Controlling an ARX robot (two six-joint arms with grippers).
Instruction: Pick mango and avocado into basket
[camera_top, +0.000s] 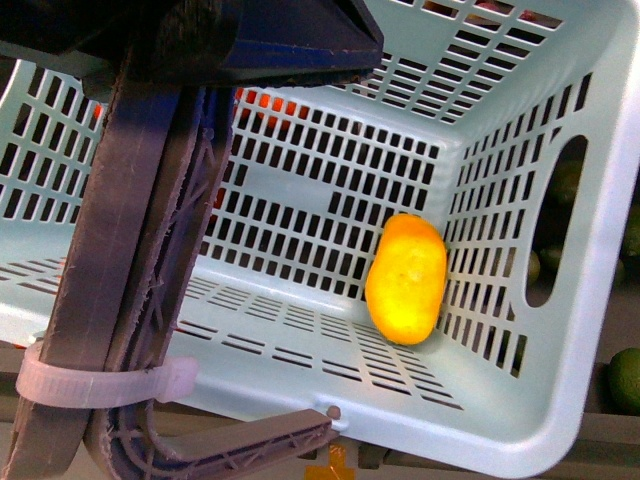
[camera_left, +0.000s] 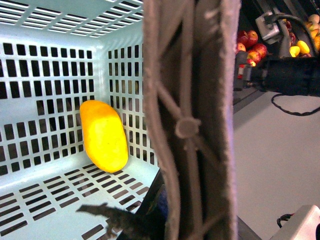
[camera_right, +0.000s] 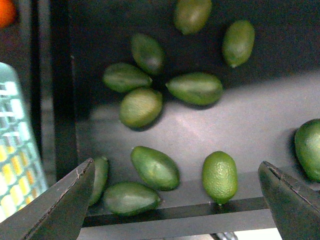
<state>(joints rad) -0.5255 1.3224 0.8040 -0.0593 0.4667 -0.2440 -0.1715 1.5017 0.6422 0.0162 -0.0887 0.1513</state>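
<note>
Mango in basket; avocado beyond wide-spread right gripper, apart.

Yellow-orange mango; slotted turquoise basket

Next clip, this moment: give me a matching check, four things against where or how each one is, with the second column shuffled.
Things:
1. mango
2. left claw
3. right claw
4. avocados

States:
a. open, holding nothing
b. lying loose in a dark bin
c. bound with a white zip tie
d. lying in the basket, against its slotted wall

Pairs: 1-d, 2-c, 3-a, 4-b
</note>
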